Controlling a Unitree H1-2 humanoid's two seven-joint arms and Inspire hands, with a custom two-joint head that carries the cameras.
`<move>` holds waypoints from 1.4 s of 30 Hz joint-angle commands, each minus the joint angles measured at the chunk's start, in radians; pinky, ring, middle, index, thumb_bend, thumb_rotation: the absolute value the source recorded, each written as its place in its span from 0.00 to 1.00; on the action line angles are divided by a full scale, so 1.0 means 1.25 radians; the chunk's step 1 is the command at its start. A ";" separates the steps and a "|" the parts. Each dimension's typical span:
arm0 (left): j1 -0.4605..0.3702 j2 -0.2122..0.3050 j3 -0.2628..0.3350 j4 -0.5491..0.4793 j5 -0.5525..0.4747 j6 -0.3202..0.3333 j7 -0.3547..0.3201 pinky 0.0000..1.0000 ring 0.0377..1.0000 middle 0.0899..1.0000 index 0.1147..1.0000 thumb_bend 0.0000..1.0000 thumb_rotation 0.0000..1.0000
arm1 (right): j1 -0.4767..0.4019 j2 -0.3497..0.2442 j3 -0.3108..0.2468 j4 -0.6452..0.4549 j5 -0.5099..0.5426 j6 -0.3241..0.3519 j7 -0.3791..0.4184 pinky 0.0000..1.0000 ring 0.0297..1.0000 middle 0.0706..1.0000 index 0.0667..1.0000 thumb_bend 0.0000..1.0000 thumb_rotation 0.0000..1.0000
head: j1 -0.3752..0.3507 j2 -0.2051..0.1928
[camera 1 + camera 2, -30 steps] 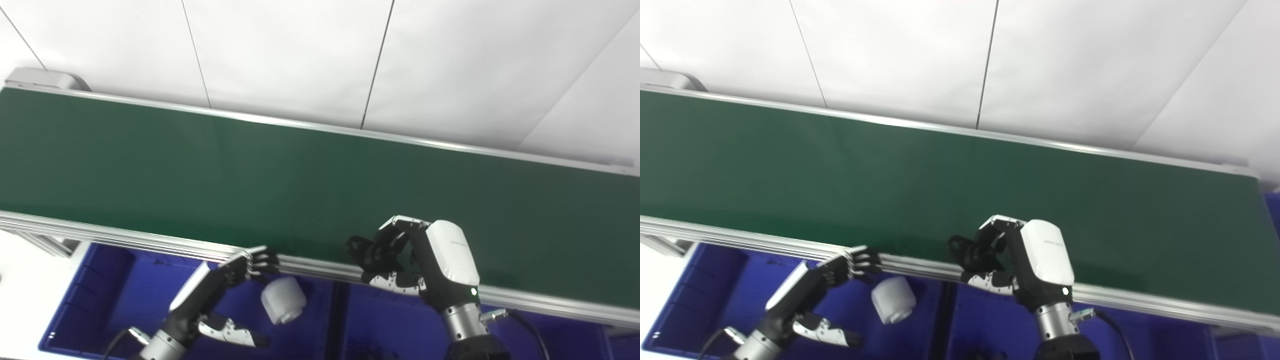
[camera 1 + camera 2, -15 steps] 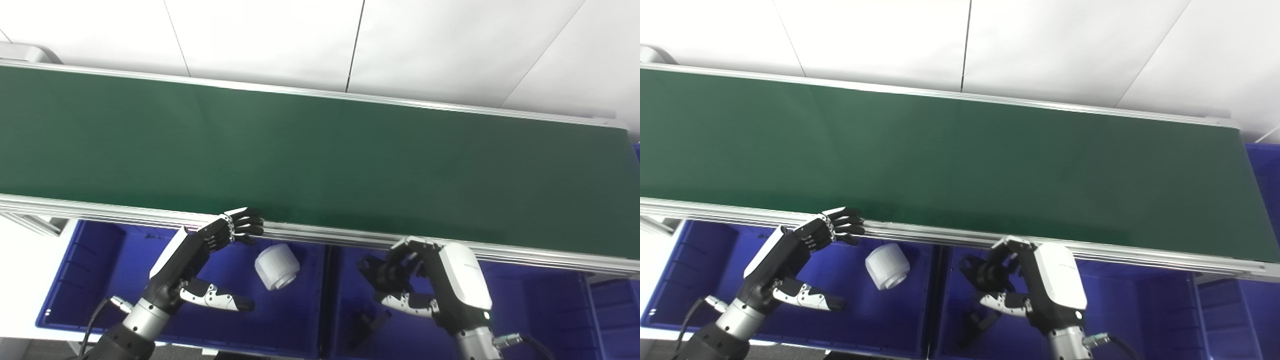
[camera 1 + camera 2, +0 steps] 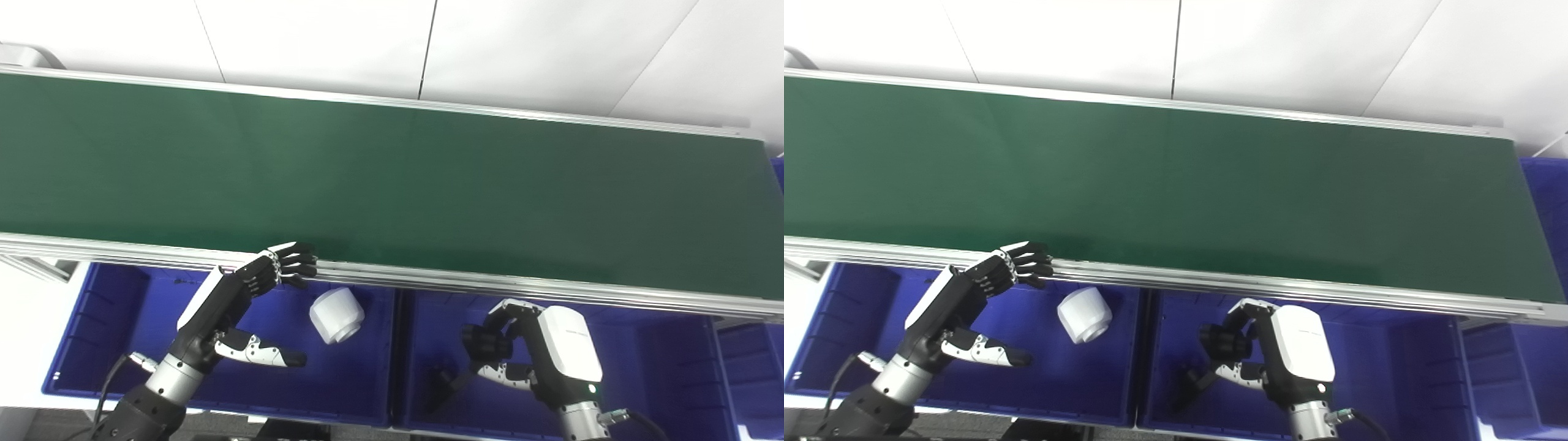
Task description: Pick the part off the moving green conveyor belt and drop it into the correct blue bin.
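Right hand [image 3: 520,352] lowered; smooth white cylindrical part [image 3: 335,315] binned.

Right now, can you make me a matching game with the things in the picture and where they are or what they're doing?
Things:
1. white part
2. left robot hand
3. right robot hand
4. conveyor belt

Places or states:
A. green, nothing on it
B. fingers curled, over the right blue bin
C. open, fingers spread by the belt's rail
D. lying in the left blue bin

Pairs: 1-D, 2-C, 3-B, 4-A
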 commanded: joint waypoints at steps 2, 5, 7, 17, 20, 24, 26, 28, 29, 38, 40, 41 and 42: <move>-0.007 0.010 0.005 -0.034 -0.011 -0.001 0.001 0.66 0.73 0.77 0.79 0.90 0.24 | -0.006 -0.012 -0.009 -0.003 0.005 -0.022 -0.004 0.35 0.43 0.50 0.42 0.51 0.00 | 0.004 0.000; -0.008 0.008 0.005 -0.032 -0.009 -0.001 0.002 0.66 0.73 0.77 0.79 0.90 0.25 | -0.017 -0.016 -0.002 -0.010 -0.020 0.023 0.055 0.32 0.44 0.45 0.46 0.52 0.00 | 0.003 -0.002; -0.009 0.008 0.004 -0.031 -0.009 0.000 0.002 0.66 0.73 0.77 0.78 0.90 0.25 | -0.022 -0.015 -0.003 -0.014 -0.033 0.045 0.087 0.38 0.41 0.49 0.47 0.51 0.00 | 0.004 -0.001; -0.004 0.002 0.004 -0.040 -0.005 0.011 0.006 0.66 0.73 0.77 0.78 0.91 0.24 | -0.021 -0.046 0.010 -0.098 -0.040 0.112 0.315 0.93 0.89 0.88 0.82 0.69 0.93 | 0.012 -0.003; -0.003 0.001 0.004 -0.040 0.000 0.002 0.006 0.65 0.72 0.76 0.78 0.89 0.23 | -0.001 -0.044 0.003 -0.126 -0.017 0.105 0.320 0.94 0.92 0.92 0.88 0.74 0.91 | 0.025 -0.007; 0.001 0.004 0.000 -0.041 -0.006 0.003 0.001 0.66 0.73 0.77 0.79 0.89 0.23 | 0.039 -0.032 -0.014 -0.149 0.042 0.048 0.251 0.88 0.90 0.93 0.92 0.77 0.85 | 0.049 -0.012; 0.003 0.003 -0.001 -0.039 -0.001 -0.001 0.001 0.66 0.73 0.77 0.79 0.89 0.24 | 0.064 -0.018 -0.024 -0.156 0.118 -0.001 0.209 0.83 0.89 0.93 0.93 0.80 0.84 | 0.059 -0.015; 0.004 0.003 -0.002 -0.042 0.006 0.003 0.002 0.66 0.73 0.77 0.79 0.89 0.24 | 0.080 -0.007 -0.029 -0.155 0.187 -0.045 0.183 0.78 0.89 0.92 0.93 0.84 0.83 | 0.067 -0.017; 0.005 0.003 -0.002 -0.045 0.010 0.007 0.003 0.66 0.73 0.77 0.79 0.89 0.24 | 0.084 -0.004 -0.030 -0.153 0.212 -0.063 0.174 0.77 0.88 0.92 0.93 0.85 0.81 | 0.070 -0.018; 0.008 -0.006 -0.005 -0.039 0.081 -0.016 0.022 0.68 0.78 0.81 0.80 0.89 0.25 | 0.115 0.056 -0.022 -0.098 0.348 -0.194 0.123 0.70 0.80 0.87 0.90 0.89 0.56 | 0.093 -0.035; 0.008 -0.007 -0.008 -0.036 0.078 -0.017 0.019 0.70 0.79 0.82 0.80 0.88 0.24 | 0.117 0.062 -0.023 -0.091 0.346 -0.201 0.116 0.71 0.80 0.87 0.91 0.88 0.52 | 0.098 -0.042; 0.008 -0.007 -0.009 -0.035 0.077 -0.015 0.018 0.71 0.80 0.82 0.81 0.88 0.24 | 0.118 0.064 -0.024 -0.089 0.343 -0.202 0.112 0.72 0.80 0.87 0.91 0.87 0.50 | 0.099 -0.044; 0.008 -0.007 -0.011 -0.036 0.075 -0.013 0.016 0.71 0.80 0.82 0.81 0.88 0.24 | 0.120 0.066 -0.026 -0.088 0.343 -0.201 0.109 0.72 0.80 0.87 0.91 0.87 0.50 | 0.102 -0.048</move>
